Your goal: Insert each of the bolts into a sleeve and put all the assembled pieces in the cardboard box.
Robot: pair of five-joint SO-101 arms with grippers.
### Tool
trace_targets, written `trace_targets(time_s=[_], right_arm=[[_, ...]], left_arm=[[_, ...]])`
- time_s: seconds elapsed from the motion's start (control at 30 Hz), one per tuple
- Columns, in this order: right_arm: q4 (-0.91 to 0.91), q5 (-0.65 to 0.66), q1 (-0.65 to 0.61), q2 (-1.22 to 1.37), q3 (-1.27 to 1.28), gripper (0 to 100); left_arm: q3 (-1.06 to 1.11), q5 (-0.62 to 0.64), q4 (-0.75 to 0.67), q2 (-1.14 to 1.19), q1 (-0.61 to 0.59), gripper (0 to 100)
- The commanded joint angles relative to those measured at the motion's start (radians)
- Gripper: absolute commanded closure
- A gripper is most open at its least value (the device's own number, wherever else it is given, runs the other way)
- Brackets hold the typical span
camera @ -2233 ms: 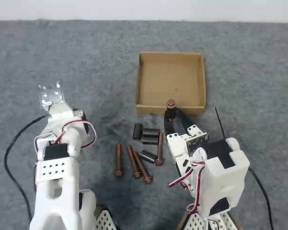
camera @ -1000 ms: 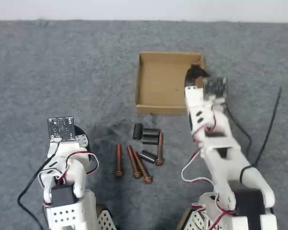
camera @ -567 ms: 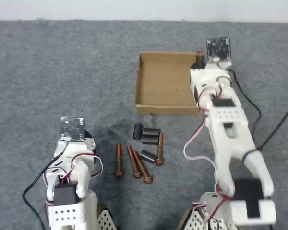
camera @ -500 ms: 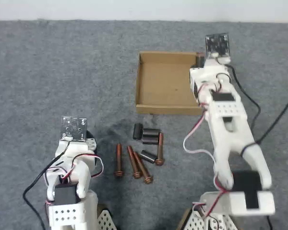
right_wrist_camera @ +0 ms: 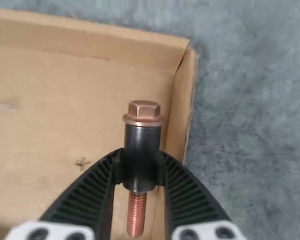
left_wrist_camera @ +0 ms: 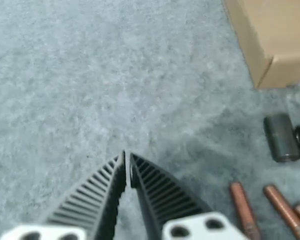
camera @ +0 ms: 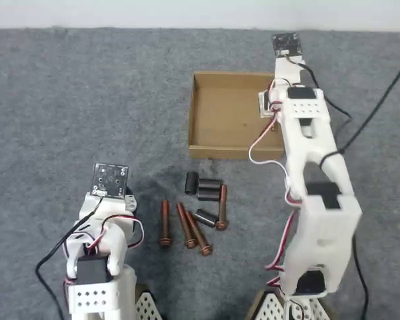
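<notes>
My right gripper (right_wrist_camera: 140, 155) is shut on an assembled piece: a black sleeve (right_wrist_camera: 140, 150) with a copper bolt (right_wrist_camera: 143, 112) through it, thread end toward the wrist. It hangs above the cardboard box (right_wrist_camera: 65, 125), just inside a side wall near a far corner. In the high view the right arm (camera: 300, 127) stretches over the right side of the box (camera: 237, 110). My left gripper (left_wrist_camera: 126, 161) is shut and holds nothing, low over bare carpet left of the loose parts. Several bolts (camera: 185, 225) and several sleeves (camera: 209, 189) lie in front of the box.
Grey carpet covers the table (camera: 87, 100). The left arm (camera: 103, 220) stands folded back at the near left. A box corner (left_wrist_camera: 270, 50), sleeves and bolt ends (left_wrist_camera: 245, 210) show ahead of the left gripper.
The right arm has carried the assembled piece from in front of the box up and over its right side. The left arm has drawn back toward its base.
</notes>
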Motion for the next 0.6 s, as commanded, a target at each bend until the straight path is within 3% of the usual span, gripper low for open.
trace_targets(time_s=[0.0, 0.4, 0.57], right_arm=[[0.062, 0.020, -0.007, 0.033, -0.180, 99.2], [0.202, 0.026, -0.004, 0.197, -0.407, 99.1], [0.203, 0.026, -0.008, 0.197, -0.408, 90.7]], left_arm=[[-0.012, -0.014, -0.023, -0.021, 0.006, 99], [-0.012, -0.012, -0.023, -0.021, 0.006, 99], [-0.012, -0.012, -0.023, -0.021, 0.006, 99]])
